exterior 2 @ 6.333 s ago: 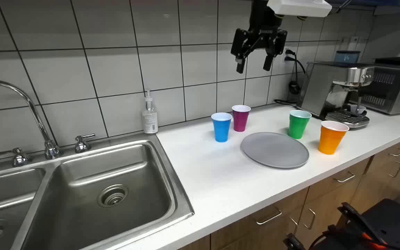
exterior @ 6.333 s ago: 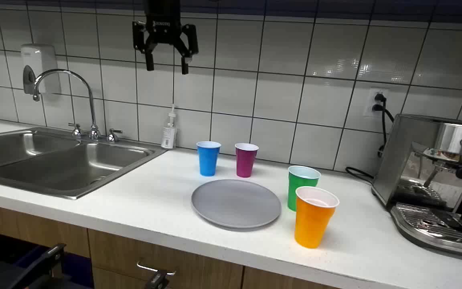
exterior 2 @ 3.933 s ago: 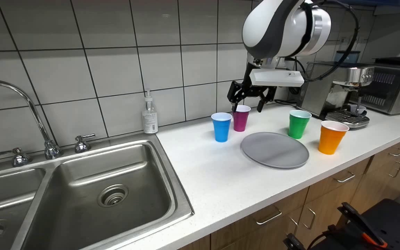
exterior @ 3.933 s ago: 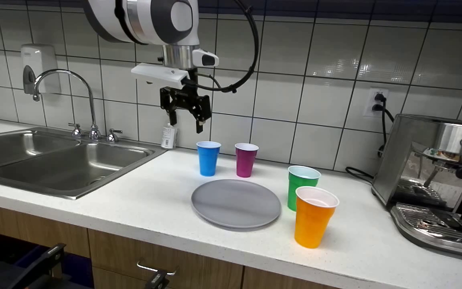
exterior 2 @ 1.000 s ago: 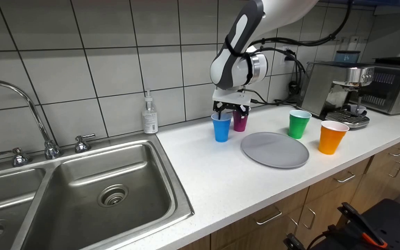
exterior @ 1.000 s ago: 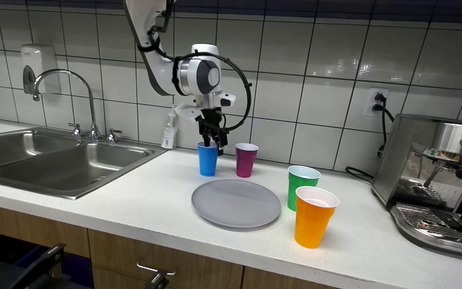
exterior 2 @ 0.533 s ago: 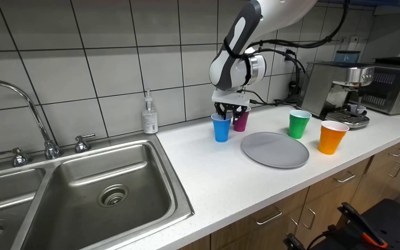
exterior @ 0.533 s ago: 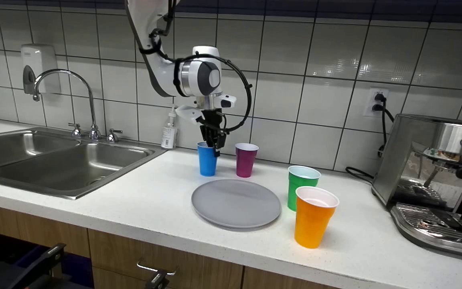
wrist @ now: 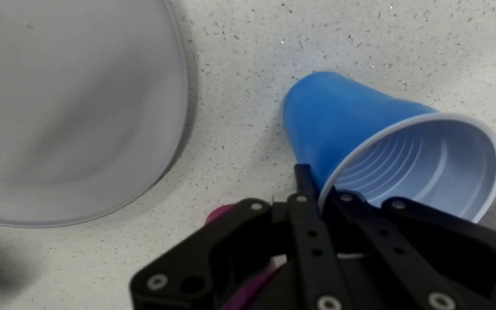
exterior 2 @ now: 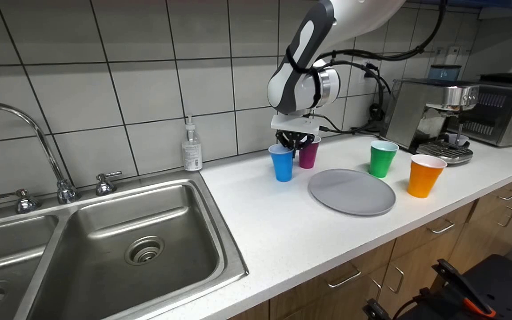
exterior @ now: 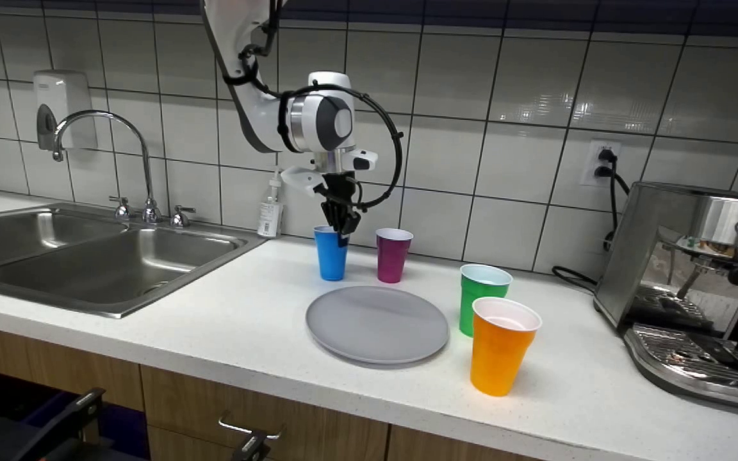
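Observation:
A blue cup with a white inside stands upright at the back of the counter, seen in both exterior views point(exterior: 331, 261) point(exterior 2: 282, 168). My gripper point(exterior: 343, 239) points down at its rim, on the side towards the purple cup point(exterior: 393, 261). In the wrist view the gripper point(wrist: 320, 189) is shut on the wall of the blue cup point(wrist: 334, 112), one finger outside and one inside. The inner fingertip is hidden behind the rim. Part of the purple cup point(wrist: 219, 212) shows behind the black finger links. The blue cup's base still touches the counter.
A grey plate point(exterior: 377, 325) lies in front of the blue and purple cups. Right of it stand a green cup point(exterior: 479, 301) and an orange cup point(exterior: 500, 358). A coffee machine point(exterior 2: 434, 115), a soap bottle point(exterior 2: 192, 151), a sink point(exterior 2: 234, 249) and a tiled wall surround them.
My arm has come down from high above to the blue cup. Over the last second the jaws have closed from wide open onto its wall, and the cup has shifted very slightly.

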You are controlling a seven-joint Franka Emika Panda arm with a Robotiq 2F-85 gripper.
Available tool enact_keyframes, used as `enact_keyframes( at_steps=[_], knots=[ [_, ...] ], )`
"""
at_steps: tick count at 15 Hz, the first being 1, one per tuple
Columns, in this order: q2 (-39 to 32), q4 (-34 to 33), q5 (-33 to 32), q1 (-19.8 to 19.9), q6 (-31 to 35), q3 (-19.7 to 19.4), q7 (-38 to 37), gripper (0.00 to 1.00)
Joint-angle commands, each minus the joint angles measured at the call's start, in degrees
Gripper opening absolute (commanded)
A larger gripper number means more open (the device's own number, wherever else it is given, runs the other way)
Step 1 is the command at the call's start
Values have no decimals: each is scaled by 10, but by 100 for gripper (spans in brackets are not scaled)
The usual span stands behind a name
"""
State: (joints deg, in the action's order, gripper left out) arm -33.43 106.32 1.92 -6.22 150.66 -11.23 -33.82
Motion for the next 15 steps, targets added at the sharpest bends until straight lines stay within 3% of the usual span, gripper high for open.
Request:
enact_keyframes(
  at_steps=[1,8,15],
  knots=[
    [18,4,2,-1,-16,1,-4,1],
    [62,46,2,-1,-6,5,2,1],
    [137,135,-7,1,5,0,-1,1]
  ],
)
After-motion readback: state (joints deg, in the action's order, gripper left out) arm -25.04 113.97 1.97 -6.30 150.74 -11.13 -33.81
